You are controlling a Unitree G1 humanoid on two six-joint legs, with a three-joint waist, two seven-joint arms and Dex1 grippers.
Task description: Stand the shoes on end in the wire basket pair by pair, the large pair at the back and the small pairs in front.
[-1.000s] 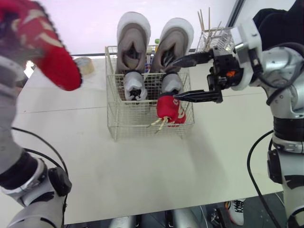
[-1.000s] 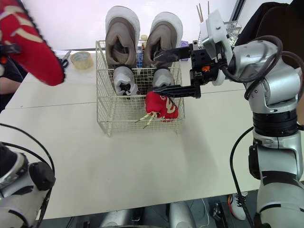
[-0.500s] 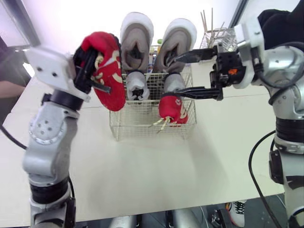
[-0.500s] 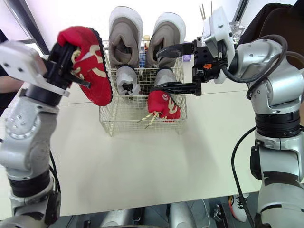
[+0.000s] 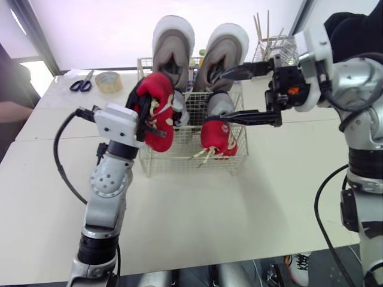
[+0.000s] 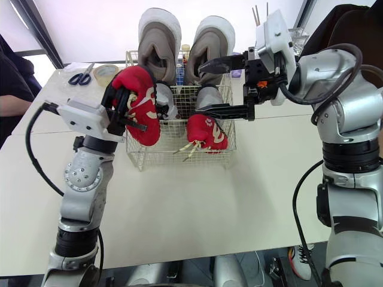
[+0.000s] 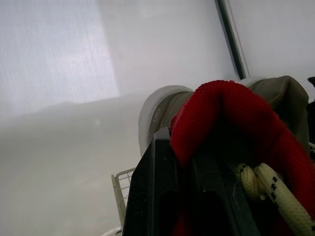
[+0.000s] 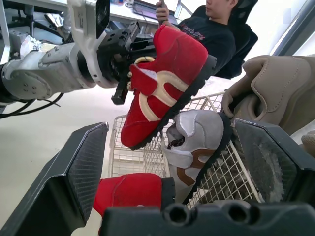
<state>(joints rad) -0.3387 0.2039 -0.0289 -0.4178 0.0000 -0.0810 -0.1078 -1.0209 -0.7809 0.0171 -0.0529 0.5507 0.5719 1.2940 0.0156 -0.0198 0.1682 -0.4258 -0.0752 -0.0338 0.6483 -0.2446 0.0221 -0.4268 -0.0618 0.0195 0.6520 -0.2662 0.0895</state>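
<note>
Wire basket [image 5: 179, 156] sits mid-table [image 5: 197, 206]. Large beige pair stands on end at the back, left shoe [image 5: 173, 48] beside right shoe [image 5: 225, 52], both rising well above the rim. Small grey pair is in front of them: one grey shoe [image 5: 221, 105] on the right, its mate [image 8: 197, 142] on the left, partly hidden. Other red shoe [image 5: 216, 136] stands in the front right corner with cream laces poking through the mesh. Left fingers [image 5: 143, 115] are clenched on a red shoe [image 5: 158, 106], gripping it at the collar. It is tilted toe-down over the basket's front left part, sole facing the grey mate. Cannot tell if the toe touches the wire. Right fingers [image 5: 248, 116] are spread wide and grasp nothing. They hover over the basket's right side, one finger near the large right shoe and the other just above the other red shoe. Scissors [image 5: 82, 84] and tape roll [image 5: 109, 81] lie at the table's far left. Rack of sticks [image 5: 270, 46] stands at the far right. Seated person [image 8: 216, 29] shows behind the table in the right wrist view.
</note>
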